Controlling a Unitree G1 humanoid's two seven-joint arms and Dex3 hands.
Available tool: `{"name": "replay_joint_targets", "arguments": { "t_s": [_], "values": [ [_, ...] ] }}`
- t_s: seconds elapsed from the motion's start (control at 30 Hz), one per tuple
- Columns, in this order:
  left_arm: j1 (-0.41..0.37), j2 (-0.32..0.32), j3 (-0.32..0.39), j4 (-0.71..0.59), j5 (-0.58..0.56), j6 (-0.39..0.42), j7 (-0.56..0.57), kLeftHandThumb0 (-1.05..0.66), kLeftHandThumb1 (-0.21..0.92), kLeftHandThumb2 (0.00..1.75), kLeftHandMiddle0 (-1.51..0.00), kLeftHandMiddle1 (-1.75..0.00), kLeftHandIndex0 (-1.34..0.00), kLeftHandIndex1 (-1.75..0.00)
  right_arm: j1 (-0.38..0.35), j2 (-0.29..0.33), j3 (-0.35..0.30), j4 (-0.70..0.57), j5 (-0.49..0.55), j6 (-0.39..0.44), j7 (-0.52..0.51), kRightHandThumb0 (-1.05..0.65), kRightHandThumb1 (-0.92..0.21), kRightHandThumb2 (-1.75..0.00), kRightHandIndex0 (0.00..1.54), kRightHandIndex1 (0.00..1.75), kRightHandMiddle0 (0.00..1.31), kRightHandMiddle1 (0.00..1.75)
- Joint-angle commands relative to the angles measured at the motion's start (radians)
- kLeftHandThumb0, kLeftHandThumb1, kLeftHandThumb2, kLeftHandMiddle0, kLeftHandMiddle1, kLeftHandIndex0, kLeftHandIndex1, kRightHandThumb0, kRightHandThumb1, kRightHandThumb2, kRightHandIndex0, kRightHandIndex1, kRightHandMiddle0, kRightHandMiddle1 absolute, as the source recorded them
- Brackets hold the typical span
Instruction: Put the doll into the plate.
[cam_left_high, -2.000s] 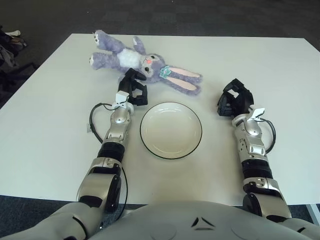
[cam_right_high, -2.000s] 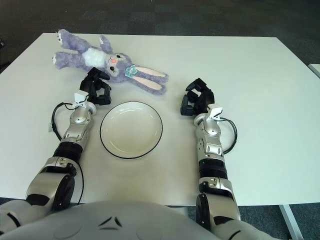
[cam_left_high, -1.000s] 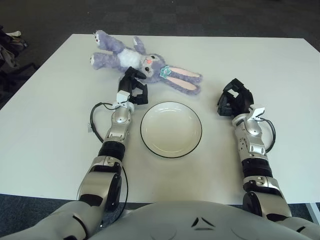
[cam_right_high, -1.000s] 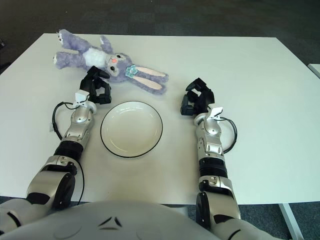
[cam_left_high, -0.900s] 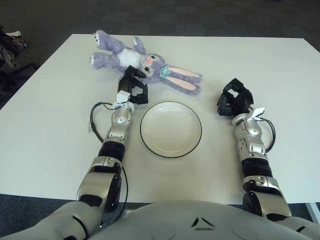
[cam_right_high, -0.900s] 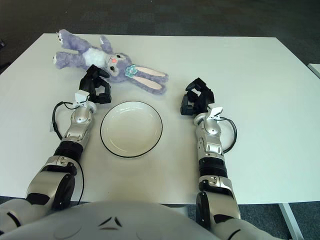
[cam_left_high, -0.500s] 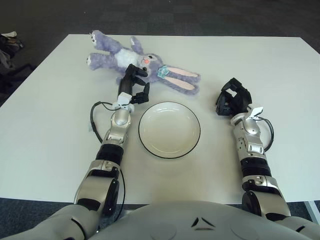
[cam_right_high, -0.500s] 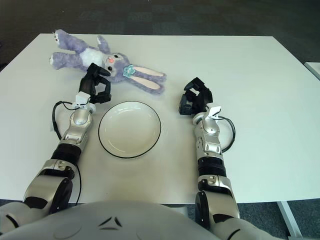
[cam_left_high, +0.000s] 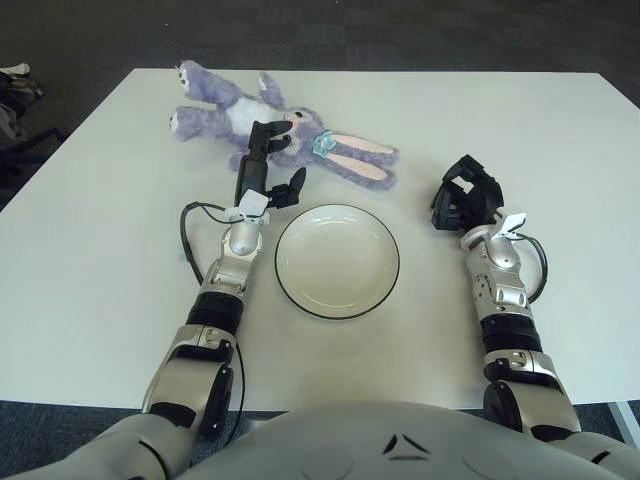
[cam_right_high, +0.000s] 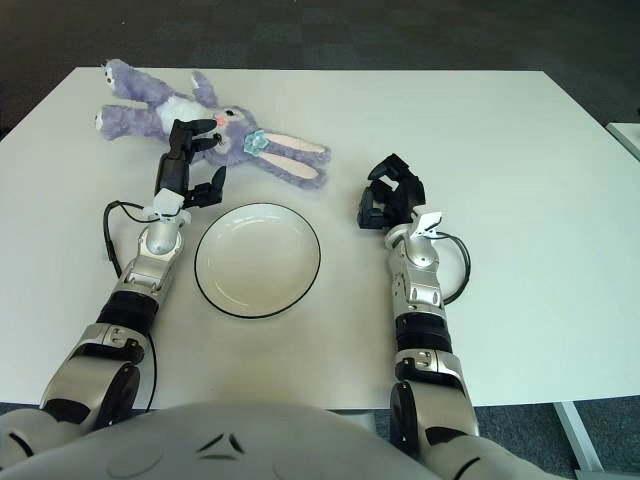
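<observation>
— While my left robot hand (cam_left_high: 266, 172) sits fingers spread, empty, at the doll (cam_left_high: 285, 138) beyond the plate (cam_left_high: 337, 262), nothing is grasped.

— And from the right eye?

— Doll (cam_right_high: 210, 125) lies on the worktop (cam_right_high: 520, 150); right robot hand (cam_right_high: 391, 205) curled, empty, right of the plate (cam_right_high: 258, 259). Everything remains.

- The robot's left three-finger hand (cam_left_high: 264, 166), black and mounted on a silver segmented forearm, is reaching forward over the table with its fingers (cam_left_high: 258, 148) spreading apart and holding nothing.
- The left silver forearm (cam_left_high: 232, 260) is extending straight ahead from the elbow, with a black cable looping at its outer side.
- The robot's right three-finger hand (cam_left_high: 464, 196), also black, is resting near the table surface with its fingers curling inward and grasping nothing.
- The right silver forearm (cam_left_high: 499, 290) is lying nearly parallel to the left one.
</observation>
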Motion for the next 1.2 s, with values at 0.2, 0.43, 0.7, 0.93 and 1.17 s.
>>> {"name": "replay_joint_targets", "arguments": {
  "t_s": [0.2,0.43,0.7,0.93,1.17],
  "values": [
    [0.102,0.065,-0.027,-0.024,0.112,0.021,0.058,-0.51,0.26,1.0,-0.03,-0.69,0.0,-0.58,0.082,0.021,-0.006,0.066,0.013,0.081,-0.014,-0.01,0.0,-1.65,0.89,1.64,0.61,1.75],
    [0.082,0.124,-0.027,-0.085,0.138,0.074,0.02,-0.54,0.22,1.01,-0.05,-0.72,0.0,-0.5,0.08,0.025,-0.005,0.067,0.014,0.084,-0.017,-0.01,0.02,-1.66,0.91,1.61,0.63,1.75],
    [0.052,0.192,-0.043,-0.147,0.234,0.183,0.009,-0.66,0.29,0.94,-0.03,-0.68,0.0,-0.35,0.08,0.03,-0.003,0.06,0.012,0.094,-0.023,-0.01,0.02,-1.66,0.92,1.61,0.63,1.75],
    [0.009,0.273,-0.083,-0.198,0.4,0.328,-0.004,-0.73,0.36,0.87,0.0,-0.48,0.0,-0.26,0.077,0.032,-0.004,0.062,0.017,0.096,-0.023,-0.01,0.02,-1.65,0.92,1.59,0.63,1.75],
    [-0.043,0.33,-0.117,-0.188,0.441,0.344,-0.024,-0.72,0.37,0.85,0.0,-0.45,0.0,-0.27,0.071,0.033,-0.006,0.08,0.018,0.088,-0.02,-0.01,0.02,-1.65,0.93,1.58,0.64,1.75]
  ]
}}
